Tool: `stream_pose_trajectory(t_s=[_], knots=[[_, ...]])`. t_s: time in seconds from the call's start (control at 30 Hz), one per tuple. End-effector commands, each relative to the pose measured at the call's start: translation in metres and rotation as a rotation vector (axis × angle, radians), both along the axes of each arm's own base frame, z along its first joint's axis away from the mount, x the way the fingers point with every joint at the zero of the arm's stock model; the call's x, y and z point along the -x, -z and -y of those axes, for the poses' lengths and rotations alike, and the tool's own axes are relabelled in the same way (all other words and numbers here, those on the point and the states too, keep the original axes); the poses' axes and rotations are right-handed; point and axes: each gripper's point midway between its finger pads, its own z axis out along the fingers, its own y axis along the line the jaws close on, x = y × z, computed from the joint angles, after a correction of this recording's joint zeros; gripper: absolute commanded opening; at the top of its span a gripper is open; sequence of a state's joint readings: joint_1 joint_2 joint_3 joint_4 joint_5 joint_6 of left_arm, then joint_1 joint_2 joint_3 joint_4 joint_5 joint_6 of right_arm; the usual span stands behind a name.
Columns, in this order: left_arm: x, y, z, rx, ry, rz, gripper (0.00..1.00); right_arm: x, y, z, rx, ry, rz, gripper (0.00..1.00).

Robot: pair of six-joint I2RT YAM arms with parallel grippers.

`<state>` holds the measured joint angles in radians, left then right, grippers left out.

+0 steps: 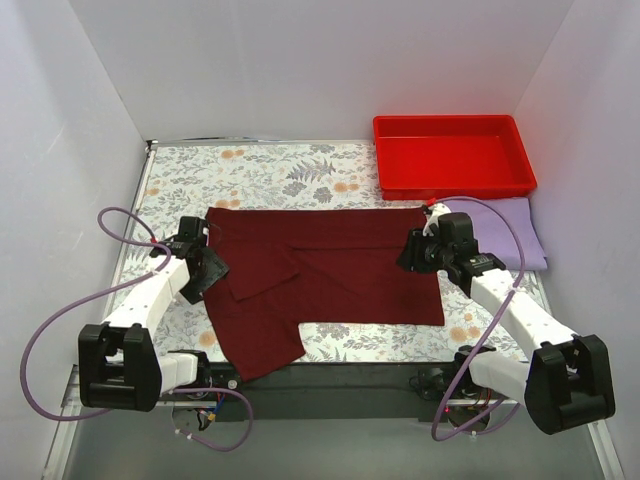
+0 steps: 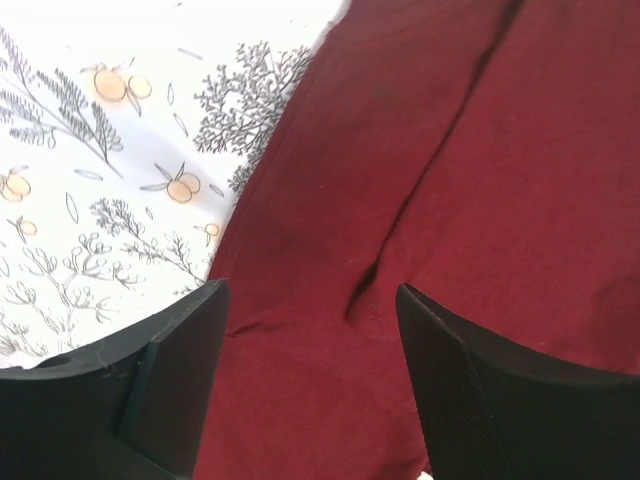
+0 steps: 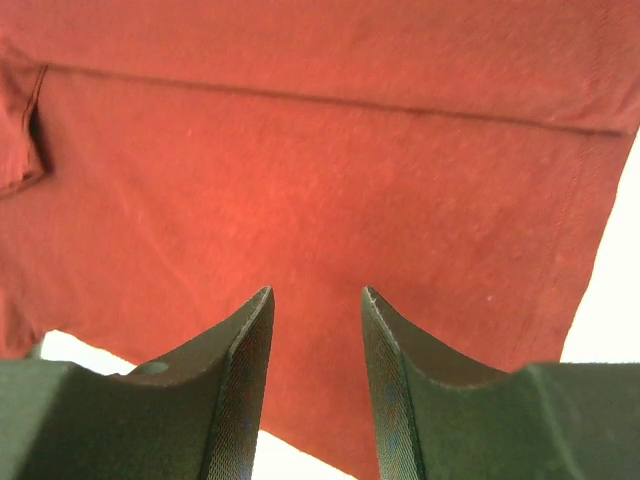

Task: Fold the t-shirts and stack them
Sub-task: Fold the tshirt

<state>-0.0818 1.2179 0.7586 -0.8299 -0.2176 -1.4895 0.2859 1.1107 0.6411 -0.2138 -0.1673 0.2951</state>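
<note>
The dark maroon t-shirt [image 1: 330, 270] lies spread on the table, partly folded, with one part hanging toward the near edge. It fills the left wrist view [image 2: 440, 200] and the right wrist view [image 3: 320, 170]. The pale lavender t-shirt [image 1: 520, 235] lies folded at the right, below the tray. My left gripper [image 1: 205, 268] is open over the maroon shirt's left edge [image 2: 312, 300], nothing between its jaws. My right gripper [image 1: 412, 252] is open over the shirt's right part [image 3: 316, 300], empty.
A bright red plastic tray [image 1: 455, 155] stands at the back right, empty. The table has a floral cloth [image 1: 260, 175]. White walls close in on the left, back and right. Purple cables loop beside both arms.
</note>
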Motion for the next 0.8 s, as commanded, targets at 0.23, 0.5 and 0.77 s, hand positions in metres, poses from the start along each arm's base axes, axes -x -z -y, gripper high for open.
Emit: stream_pose_trajectory(t_s=[0.23, 0.5, 0.77], knots=[[0.033, 0.011, -0.010, -0.035, -0.193, -0.118, 0.52, 0.019, -0.002, -0.014, -0.045, -0.126, 0.011, 0.47], [0.048, 0.026, -0.014, -0.063, -0.219, -0.182, 0.44, 0.020, -0.007, -0.019, -0.058, -0.167, 0.046, 0.47], [0.043, 0.051, -0.009, -0.040, -0.189, -0.202, 0.43, 0.020, -0.001, -0.018, -0.047, -0.172, 0.041, 0.47]])
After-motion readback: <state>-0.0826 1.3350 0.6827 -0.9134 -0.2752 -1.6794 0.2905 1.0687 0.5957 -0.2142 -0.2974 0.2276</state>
